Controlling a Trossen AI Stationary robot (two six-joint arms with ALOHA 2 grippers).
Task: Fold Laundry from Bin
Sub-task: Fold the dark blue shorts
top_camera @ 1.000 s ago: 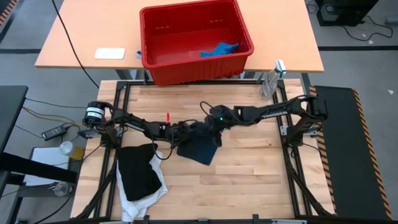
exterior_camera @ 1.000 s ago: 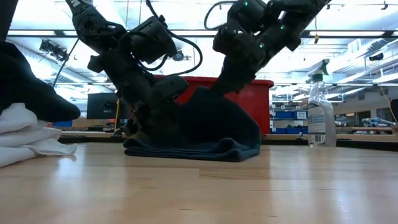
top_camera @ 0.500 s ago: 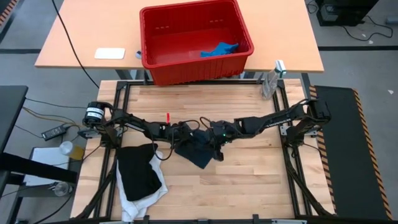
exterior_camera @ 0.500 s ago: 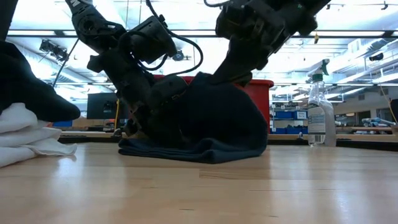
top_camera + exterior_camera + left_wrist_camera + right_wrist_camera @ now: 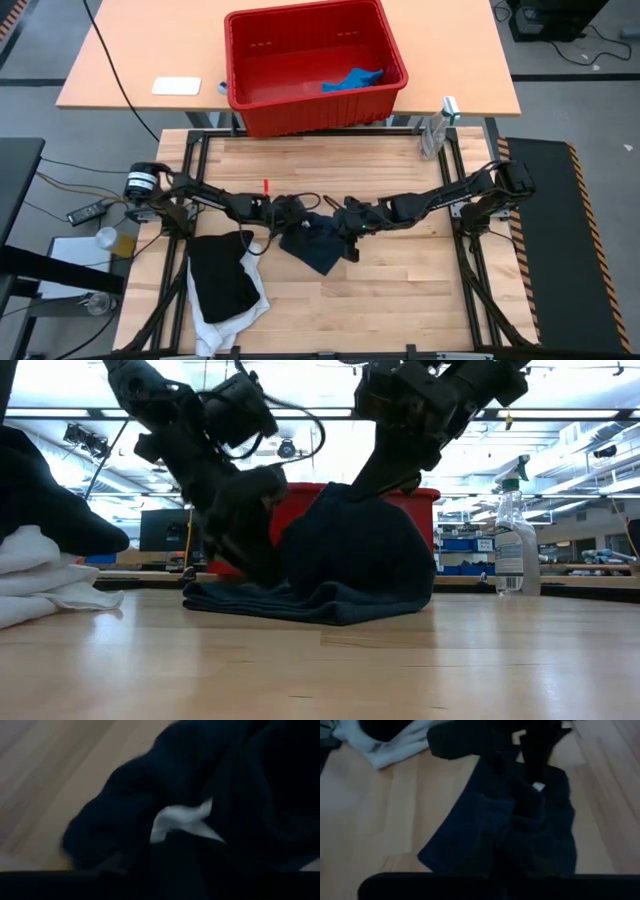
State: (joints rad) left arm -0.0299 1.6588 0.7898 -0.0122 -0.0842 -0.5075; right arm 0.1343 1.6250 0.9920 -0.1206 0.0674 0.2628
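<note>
The dark navy garment (image 5: pixel 318 243) lies mid-table, its lower part on the wood and its top drawn up into a peak (image 5: pixel 350 530). My right gripper (image 5: pixel 346 228) is shut at that peak. My left gripper (image 5: pixel 290 216) is sunk into the garment's left side, close by the white tag (image 5: pixel 180 817). A black garment (image 5: pixel 220 275) lies on a white one (image 5: pixel 225 325) at the near left. The red bin (image 5: pixel 250 100) stands on the far table, with a small bright blue garment (image 5: pixel 352 78) lying inside it. My left gripper has the navy garment's left side near the white tag (image 5: pixel 165 827). It comes slanting down from the table's left. Bunched cloth hides the fingers and the exact hold. That side stays low, close to the table. My right gripper pinches the garment's raised top (image 5: pixel 368 488), slanting down from the right. The cloth hangs below it like a tent, its bottom (image 5: pixel 330 605) on the table. One layer or several, I cannot tell.
A clear spray bottle (image 5: pixel 434 130) stands at the table's far right corner. A flat white object (image 5: pixel 176 86) lies on the far table, left of the bin. Bare wood stretches along the near edge and to the right of the navy garment.
My right gripper has gone toward the table's near edge, carrying the navy garment's raised top with it. The cloth has shifted that way too, its peak about as high as before, while its bottom stays on the table. My left gripper has rolled a little at the garment's left side.
</note>
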